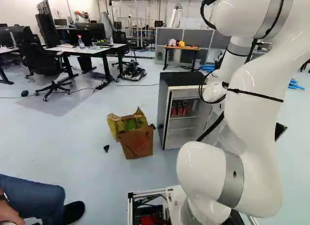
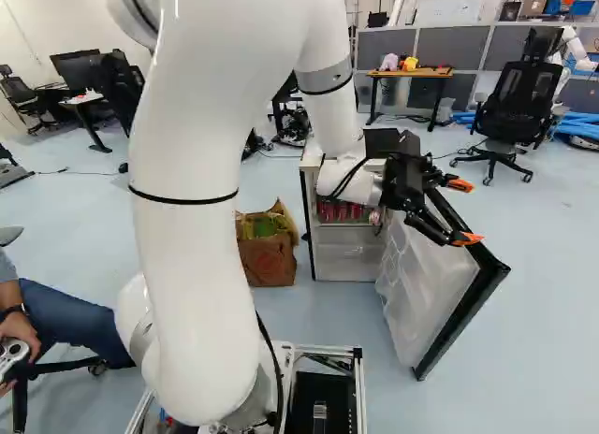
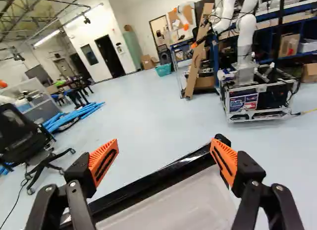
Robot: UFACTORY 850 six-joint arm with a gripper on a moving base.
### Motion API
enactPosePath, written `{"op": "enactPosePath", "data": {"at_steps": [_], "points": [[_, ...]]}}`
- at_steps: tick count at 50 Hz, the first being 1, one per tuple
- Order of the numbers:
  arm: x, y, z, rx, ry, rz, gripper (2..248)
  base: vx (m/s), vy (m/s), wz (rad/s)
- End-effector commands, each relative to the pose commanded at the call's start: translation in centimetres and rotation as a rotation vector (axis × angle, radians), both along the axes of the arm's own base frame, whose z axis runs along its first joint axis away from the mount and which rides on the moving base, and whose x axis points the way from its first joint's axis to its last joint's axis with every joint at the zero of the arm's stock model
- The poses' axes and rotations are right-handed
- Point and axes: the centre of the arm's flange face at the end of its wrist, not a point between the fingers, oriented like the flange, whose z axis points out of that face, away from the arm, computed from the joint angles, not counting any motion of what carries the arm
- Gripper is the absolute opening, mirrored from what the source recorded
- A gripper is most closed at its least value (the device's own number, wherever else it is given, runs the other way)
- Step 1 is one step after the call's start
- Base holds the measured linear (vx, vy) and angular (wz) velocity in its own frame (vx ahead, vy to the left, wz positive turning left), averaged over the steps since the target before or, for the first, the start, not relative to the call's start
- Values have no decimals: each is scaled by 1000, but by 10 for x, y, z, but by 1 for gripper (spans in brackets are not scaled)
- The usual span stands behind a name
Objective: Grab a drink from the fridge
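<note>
Across pale floor (image 3: 148, 111), past an open fridge door (image 2: 426, 284)

Fingers spread wide on the gripper (image 2: 463, 211), with hold of nothing, pads facing across a broad gap. Just under the gripper and running across ahead of the fingers, the black edge of that fridge door; contact impossible to tell. Behind the gripper, inside the fridge (image 1: 181, 79), red drink cans (image 2: 342, 211) on a shelf. Farther behind, beside the fridge, a brown paper bag (image 2: 267, 261). Well ahead of the gripper, another robot (image 3: 245, 66) and, off to one side, blue tubes (image 3: 74, 116) and a black office chair (image 3: 17, 136).
</note>
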Motion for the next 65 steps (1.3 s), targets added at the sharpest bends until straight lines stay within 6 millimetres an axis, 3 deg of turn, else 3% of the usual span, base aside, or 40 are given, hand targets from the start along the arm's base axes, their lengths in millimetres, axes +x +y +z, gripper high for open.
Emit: {"op": "enactPosePath", "data": {"at_steps": [30, 65], "points": [[-30, 38, 10, -55, 82, 307, 247, 0, 0, 0], [-36, 53, 10, -52, 163, 640, 247, 0, 0, 0]]}}
